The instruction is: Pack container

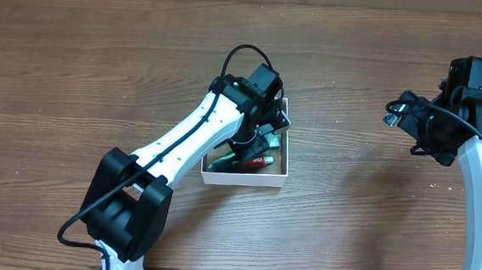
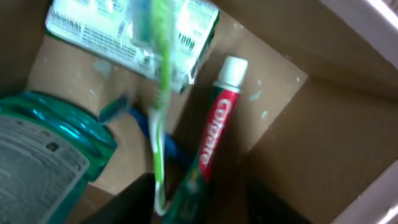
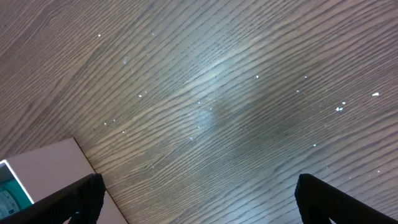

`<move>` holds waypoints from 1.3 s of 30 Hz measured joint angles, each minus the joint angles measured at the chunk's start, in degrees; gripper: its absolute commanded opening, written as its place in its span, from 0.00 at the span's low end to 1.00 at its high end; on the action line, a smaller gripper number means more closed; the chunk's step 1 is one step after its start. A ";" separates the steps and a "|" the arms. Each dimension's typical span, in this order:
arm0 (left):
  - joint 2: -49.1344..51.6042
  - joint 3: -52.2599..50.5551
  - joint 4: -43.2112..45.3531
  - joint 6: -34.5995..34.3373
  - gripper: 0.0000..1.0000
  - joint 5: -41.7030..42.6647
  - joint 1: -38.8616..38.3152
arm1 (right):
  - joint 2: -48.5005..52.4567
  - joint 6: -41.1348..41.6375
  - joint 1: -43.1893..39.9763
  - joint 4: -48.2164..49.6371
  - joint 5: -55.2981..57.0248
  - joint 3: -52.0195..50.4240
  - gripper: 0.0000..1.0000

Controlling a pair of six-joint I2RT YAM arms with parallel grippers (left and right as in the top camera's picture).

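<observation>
The container, a shallow white-walled box with a brown floor, sits mid-table. In it lie a red-and-green Colgate tube, a green toothbrush, a green-and-white packet, a teal bottle and a blue item. My left gripper reaches down into the box; its fingers are apart, with the tube's end and the toothbrush's end between them. My right gripper is open and empty over bare table to the right of the box, whose corner shows in the right wrist view.
The brown wooden table surrounds the box on all sides. The left arm runs from the front left across to the box. The right arm stands along the right edge.
</observation>
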 measured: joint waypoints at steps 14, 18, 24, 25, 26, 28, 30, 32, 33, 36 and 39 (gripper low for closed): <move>-18.99 12.37 -8.98 -18.62 1.00 -14.82 4.81 | 0.00 -2.95 2.89 2.19 0.31 0.00 0.99; -22.56 12.41 -8.96 -27.43 1.00 -17.51 15.10 | 0.00 -4.07 10.82 5.44 2.84 0.00 1.00; -22.56 12.41 -7.21 -32.13 1.00 -15.21 28.35 | 0.17 -4.37 18.29 15.82 3.65 -0.04 1.00; -22.53 12.41 -6.95 -32.30 1.00 -14.91 29.64 | 0.31 -4.39 18.34 16.90 3.56 -0.04 1.00; -22.45 12.41 -6.62 -32.52 1.00 -14.53 31.06 | 0.55 -4.39 18.32 18.16 3.65 -0.04 1.00; -22.34 12.41 -6.51 -33.05 1.00 -14.29 32.26 | 0.92 -4.42 18.25 21.38 3.67 -0.09 1.00; -21.92 12.41 -5.88 -33.18 1.00 -14.14 33.77 | 1.09 -4.44 18.23 23.93 3.67 -0.09 1.00; -21.66 12.41 -4.13 -33.07 1.00 -14.19 34.27 | 1.14 -4.42 18.23 25.14 3.67 -0.09 1.00; -21.57 12.41 -3.82 -32.87 1.00 -14.19 34.62 | 1.14 -4.42 18.23 25.22 3.65 -0.09 1.00; -21.53 12.41 -4.55 -31.82 1.00 -14.19 35.41 | 1.14 -4.42 18.25 23.39 3.65 -0.09 1.00; -21.59 12.41 -6.82 -31.41 1.00 -14.19 35.69 | 0.98 -3.78 18.23 19.71 4.00 -0.11 1.00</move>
